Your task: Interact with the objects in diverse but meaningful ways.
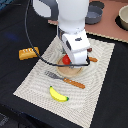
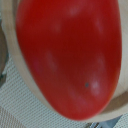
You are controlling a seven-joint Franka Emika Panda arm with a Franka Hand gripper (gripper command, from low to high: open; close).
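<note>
Hanging low over the middle of the striped placemat [image 1: 30, 82], the white arm is reaching down onto the tan plate [image 1: 70, 73], and its gripper [image 1: 70, 61] is sitting right at the red tomato [image 1: 65, 60]. Fingers are hidden behind the arm's body in the exterior view and are not showing in the wrist view, so whether they are clamped on the tomato or released cannot be told. In the wrist view the tomato [image 2: 67, 55] is filling nearly the whole picture, lying on the plate [image 2: 17, 75].

On the exterior view's left, off the mat, the bread loaf [image 1: 28, 53] is lying on the dark table. The banana [image 1: 58, 94] is lying on the near part of the mat. Between banana and plate, the orange-handled fork [image 1: 65, 79] is lying across the mat, just beside the plate's near rim.
</note>
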